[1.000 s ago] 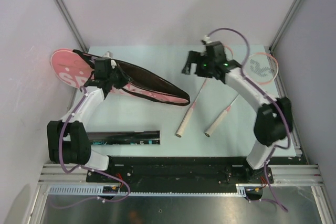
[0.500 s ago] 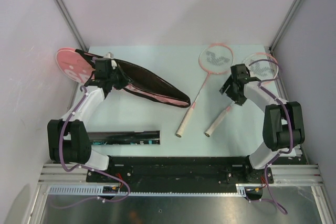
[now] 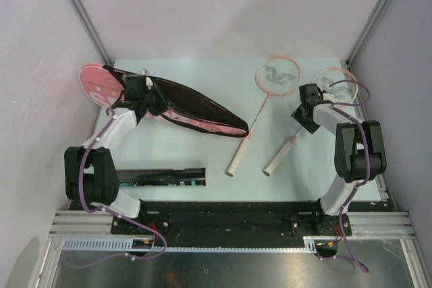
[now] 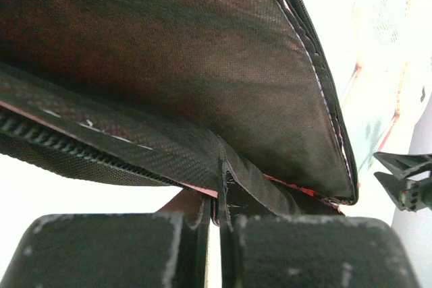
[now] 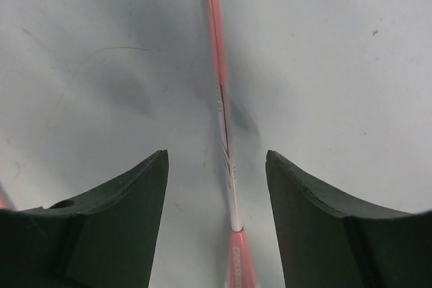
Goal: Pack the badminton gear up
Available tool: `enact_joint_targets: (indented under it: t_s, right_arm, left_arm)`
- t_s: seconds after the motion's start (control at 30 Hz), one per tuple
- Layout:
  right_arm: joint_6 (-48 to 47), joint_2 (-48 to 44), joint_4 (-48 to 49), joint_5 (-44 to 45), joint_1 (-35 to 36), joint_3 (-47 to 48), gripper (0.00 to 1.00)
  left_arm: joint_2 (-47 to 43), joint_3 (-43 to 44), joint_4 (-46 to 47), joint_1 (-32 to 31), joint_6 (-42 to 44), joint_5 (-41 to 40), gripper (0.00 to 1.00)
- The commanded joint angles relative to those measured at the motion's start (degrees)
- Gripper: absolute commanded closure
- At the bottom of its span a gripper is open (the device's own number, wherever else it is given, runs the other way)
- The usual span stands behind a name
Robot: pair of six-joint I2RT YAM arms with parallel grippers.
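Observation:
The pink racket bag lies at the back left with its dark-lined mouth gaping toward the centre. My left gripper is shut on the bag's upper fabric edge and holds it raised. Two pink-rimmed rackets lie on the table: one at centre, its pale handle pointing toward me, and one at the right. My right gripper is low over the right racket's shaft. Its fingers stand open on either side of the shaft without touching it.
A long black tube lies along the near edge at the left. Grey walls and metal frame posts close in the table on both sides. The right racket's handle points toward the near edge.
My right arm swung from over the centre racket's head to the right and came down over the right racket's shaft, its jaws narrowing. The left gripper, still holding the bag, shifted slightly.

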Motion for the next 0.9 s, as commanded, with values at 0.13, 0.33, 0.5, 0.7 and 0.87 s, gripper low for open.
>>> enact_joint_targets:
  t_s: [0.13, 0.33, 0.5, 0.7, 0.87]
  right_arm:
    - [2.69, 3.44, -1.45, 7.63, 1.51, 3.64, 0.46]
    - [1.11, 2.91, 0.39, 6.94, 1.43, 3.81, 0.65]
    - [2.87, 4.22, 1.1, 3.06, 0.72, 3.81, 0.54]
    - [5.94, 5.98, -2.06, 4.47, 0.11, 3.81, 0.53]
    - [5.95, 7.92, -4.61, 5.7, -0.42, 3.81, 0.59]
  left_arm:
    - [-0.34, 3.17, 2.05, -2.34, -0.6, 0.24, 1.0]
    - [0.01, 3.17, 2.05, -2.78, -0.42, -0.02, 1.0]
    - [-0.43, 3.44, 1.97, -2.78, -0.42, -0.02, 1.0]
    - [-0.78, 3.53, 1.97, -2.78, -0.25, -0.19, 1.0]
    - [-0.26, 3.61, 2.05, -2.78, -0.25, 0.24, 1.0]
